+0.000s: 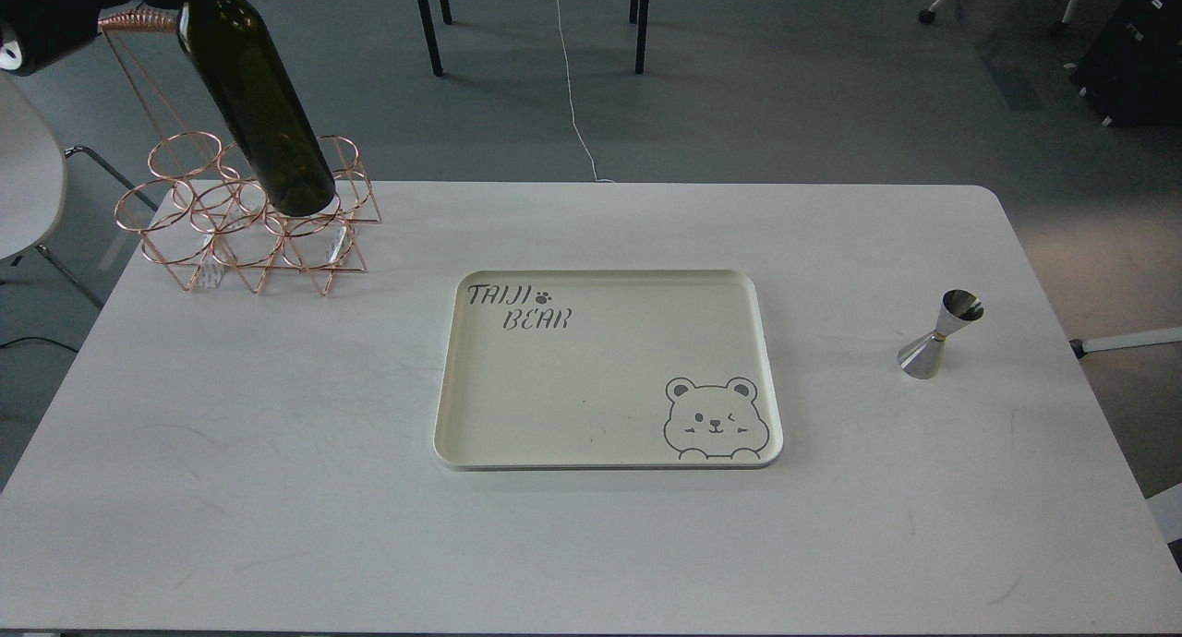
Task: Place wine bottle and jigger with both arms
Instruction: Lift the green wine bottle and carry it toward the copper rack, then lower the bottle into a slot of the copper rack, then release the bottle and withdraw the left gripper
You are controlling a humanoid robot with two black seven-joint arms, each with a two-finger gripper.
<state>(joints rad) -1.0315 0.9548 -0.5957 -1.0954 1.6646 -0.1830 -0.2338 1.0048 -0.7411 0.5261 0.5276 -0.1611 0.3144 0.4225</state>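
Not much of the robot itself shows up here, just a chunk of the left arm (65,14) poking in at around 10 o'clock in the head view. It's a bulky black mass with a matte finish and rounded edges. There's a small white patch on it right at the frame's left edge. Can't make out fingers, screws, cables or any markings on it; it's too dark and cropped.

An office or lab workspace: a plain white table (277,489) stands on grey carpet (785,92), with dark table legs (429,23), a loose white cable (572,102) and office-chair casters (926,16) at the far side.
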